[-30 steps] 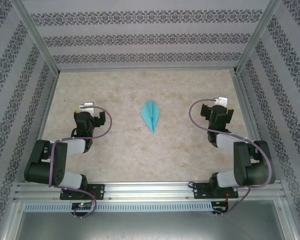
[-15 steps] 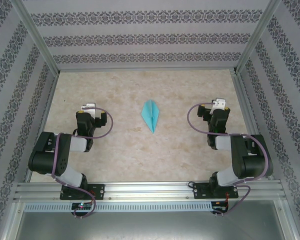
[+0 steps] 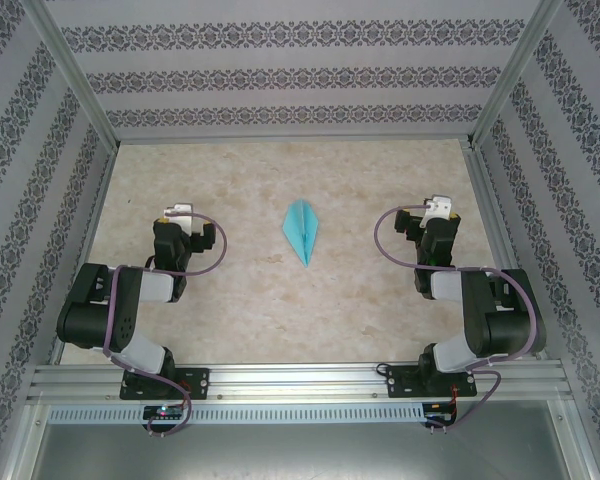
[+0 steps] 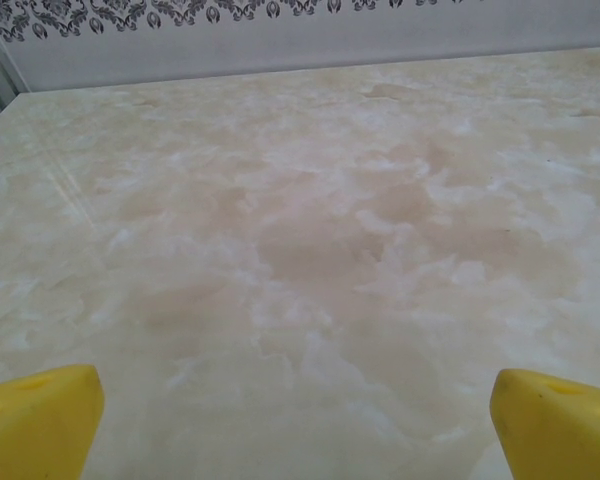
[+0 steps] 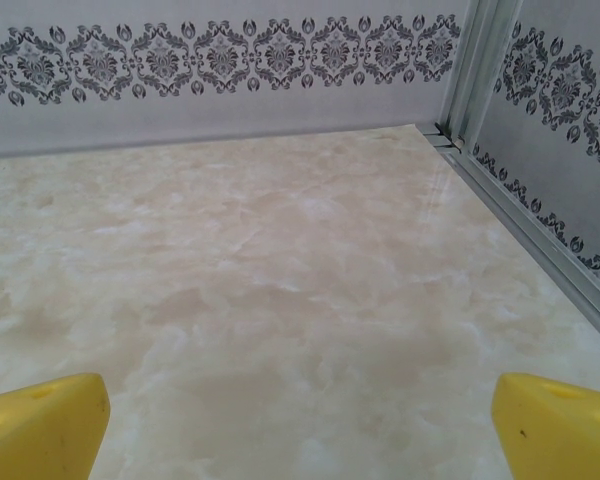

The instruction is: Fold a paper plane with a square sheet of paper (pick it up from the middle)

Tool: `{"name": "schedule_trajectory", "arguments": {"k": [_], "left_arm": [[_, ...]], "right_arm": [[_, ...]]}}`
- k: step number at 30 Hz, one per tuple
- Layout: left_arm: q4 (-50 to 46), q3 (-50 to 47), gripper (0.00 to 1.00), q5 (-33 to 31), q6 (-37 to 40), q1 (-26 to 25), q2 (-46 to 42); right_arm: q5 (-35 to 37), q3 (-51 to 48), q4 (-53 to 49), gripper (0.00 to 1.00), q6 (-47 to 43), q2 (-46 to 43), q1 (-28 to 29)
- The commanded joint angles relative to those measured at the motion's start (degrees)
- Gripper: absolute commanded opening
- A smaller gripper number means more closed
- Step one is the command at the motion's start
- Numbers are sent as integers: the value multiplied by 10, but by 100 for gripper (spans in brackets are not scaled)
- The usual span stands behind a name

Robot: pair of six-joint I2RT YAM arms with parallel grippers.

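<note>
Both arms drawn back toward bases, now settled. Left hand (image 3: 177, 213) and right hand (image 3: 438, 207) spread wide, empty. Paper plane (image 3: 302, 230) lies folded on worktop (image 3: 280, 310) between them, unmoved; task looks finished.

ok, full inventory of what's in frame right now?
paper plane: 1, turquoise, lying on the table between the two arms, long tip toward the near edge
table: 1, beige marbled
walls: 3, pale with dark ornament bands, back and both sides
frame posts: 2, silver, back corners
rail: 1, silver, near edge
left arm: 1, black and grey, left of the plane
right arm: 1, same colours, right of the plane
left end effector: 1, yellow fingertips, open, empty
right end effector: 1, yellow fingertips, open, empty
</note>
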Motion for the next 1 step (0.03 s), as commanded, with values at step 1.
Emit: {"name": "schedule_trajectory", "arguments": {"k": [1], "left_arm": [[16, 10, 100, 9, 14, 5, 4]], "right_arm": [[-17, -8, 30, 98, -5, 0, -6]]}}
